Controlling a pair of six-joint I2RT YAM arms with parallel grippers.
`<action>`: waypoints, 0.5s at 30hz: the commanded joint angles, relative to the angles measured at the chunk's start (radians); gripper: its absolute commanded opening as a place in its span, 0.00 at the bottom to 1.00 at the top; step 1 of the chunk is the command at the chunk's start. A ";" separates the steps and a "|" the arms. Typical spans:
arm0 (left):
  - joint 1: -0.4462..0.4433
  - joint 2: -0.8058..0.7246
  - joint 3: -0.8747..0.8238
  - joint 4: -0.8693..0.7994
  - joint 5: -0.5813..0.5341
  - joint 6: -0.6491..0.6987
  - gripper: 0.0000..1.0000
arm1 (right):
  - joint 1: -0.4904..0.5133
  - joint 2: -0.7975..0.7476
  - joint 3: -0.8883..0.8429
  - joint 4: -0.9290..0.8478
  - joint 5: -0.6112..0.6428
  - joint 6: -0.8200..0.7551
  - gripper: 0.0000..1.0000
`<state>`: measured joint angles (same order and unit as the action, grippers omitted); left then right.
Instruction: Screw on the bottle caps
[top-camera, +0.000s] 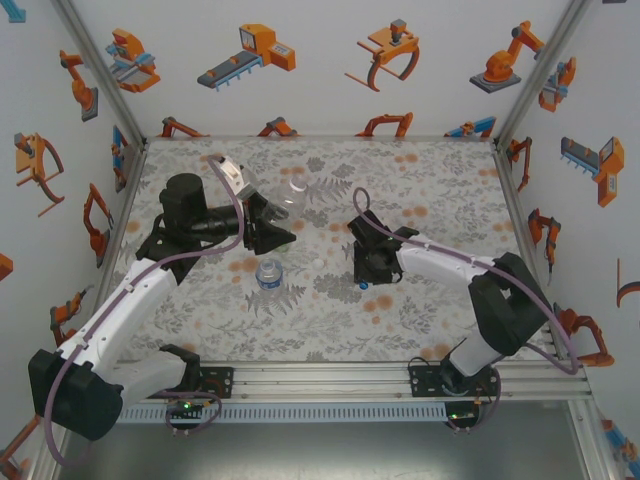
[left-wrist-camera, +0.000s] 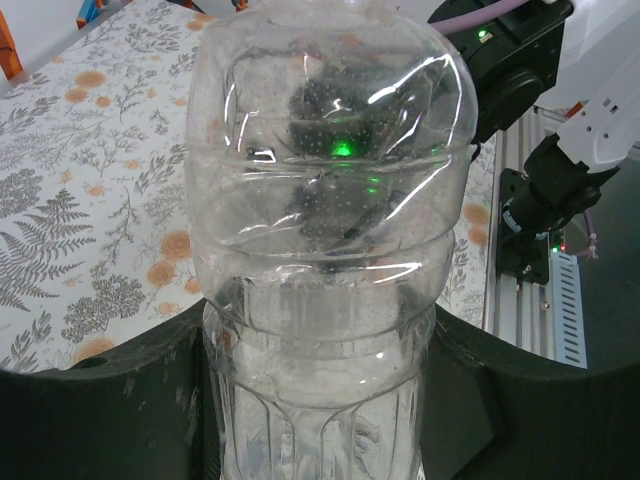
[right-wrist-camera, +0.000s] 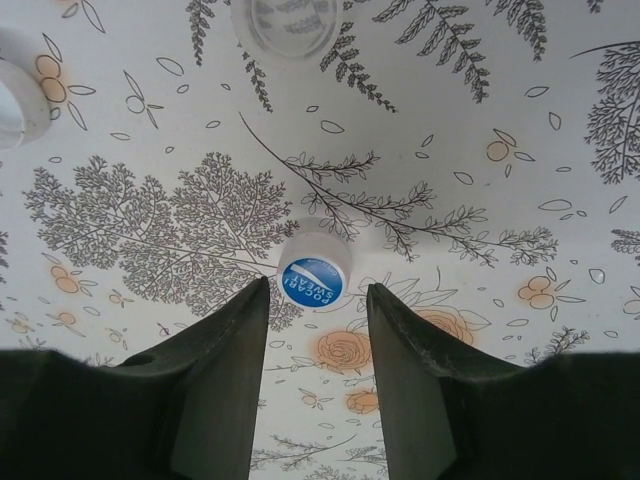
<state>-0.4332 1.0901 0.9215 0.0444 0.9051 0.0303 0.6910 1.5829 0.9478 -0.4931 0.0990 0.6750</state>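
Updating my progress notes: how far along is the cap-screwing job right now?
Done: no cap looks screwed on yet. In hand: the left gripper clamps the large clear plastic bottle; the right gripper, open, sits at the small round blue-topped white cap lying on the floral table. Left: grasp that cap, screw it on, then cap the short blue-labelled clear bottle.

Short bottle with blue label band (top-camera: 268, 275) is standing upright and serving as the reference. Larger clear ribbed bottle (top-camera: 291, 194) is being held off the surface, tilted, beyond the short bottle and slightly to its right. Blue-topped cap (right-wrist-camera: 313, 272) is lying flat, printed face up, well to the right of the short bottle; small white cap (top-camera: 318, 262) is lying between the two
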 joint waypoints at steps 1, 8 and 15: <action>-0.005 -0.004 0.024 0.007 0.014 0.008 0.00 | 0.013 0.022 0.035 -0.021 0.024 -0.014 0.43; -0.006 0.001 0.028 0.000 0.017 0.008 0.00 | 0.024 0.054 0.045 -0.023 0.029 -0.017 0.41; -0.007 0.005 0.033 -0.008 0.018 0.009 0.00 | 0.030 0.079 0.062 -0.033 0.040 -0.031 0.39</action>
<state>-0.4332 1.0931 0.9215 0.0364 0.9058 0.0303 0.7120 1.6493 0.9733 -0.4984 0.1085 0.6598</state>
